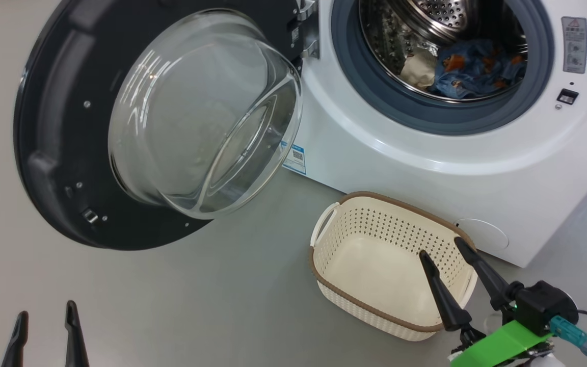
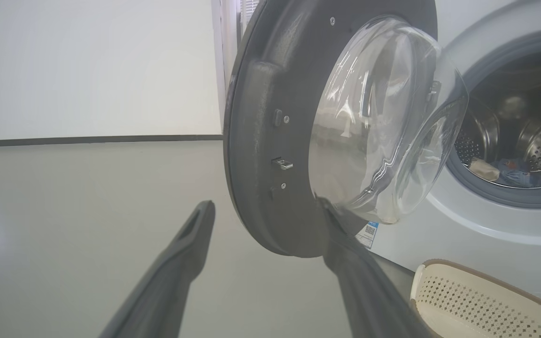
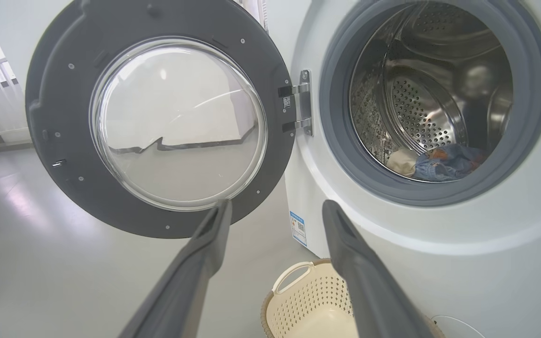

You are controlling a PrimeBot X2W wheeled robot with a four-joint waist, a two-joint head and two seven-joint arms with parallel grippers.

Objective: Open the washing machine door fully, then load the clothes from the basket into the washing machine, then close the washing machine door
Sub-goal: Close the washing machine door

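one white front-loading washing machine (image 1: 426, 153), its round black door (image 1: 59, 153) swung wide, blue animal-print clothes (image 1: 477, 69) in the drum (image 1: 441, 15), one cream perforated basket (image 1: 370, 229) on floor (image 1: 222, 306), left claw (image 1: 46, 308) and right claw (image 1: 441, 246) spread, holding nothing, blue sticker (image 1: 294, 157) unreadable.

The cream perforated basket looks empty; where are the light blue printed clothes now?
In the head view's upper right, the light blue printed clothes lie inside the white washing machine's steel drum.

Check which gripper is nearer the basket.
Right. The right gripper hangs just above the basket's right end; the left gripper sits far to its left, over the floor.
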